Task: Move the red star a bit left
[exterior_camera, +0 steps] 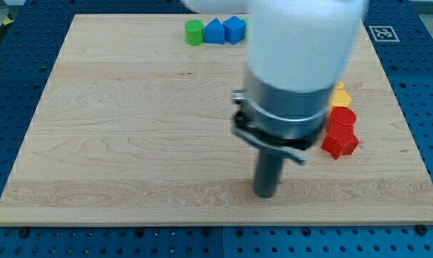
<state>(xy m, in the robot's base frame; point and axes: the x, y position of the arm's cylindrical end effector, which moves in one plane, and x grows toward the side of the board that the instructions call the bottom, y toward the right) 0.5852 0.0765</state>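
The red star lies on the wooden board at the view's right, just below a red round block. A yellow block sits above those, partly hidden by the arm. My tip rests on the board, to the left of and below the red star, a clear gap apart from it. The arm's white and grey body hides the board behind it.
A green round block and two blue blocks stand in a row at the view's top edge of the board. A blue perforated table surrounds the board.
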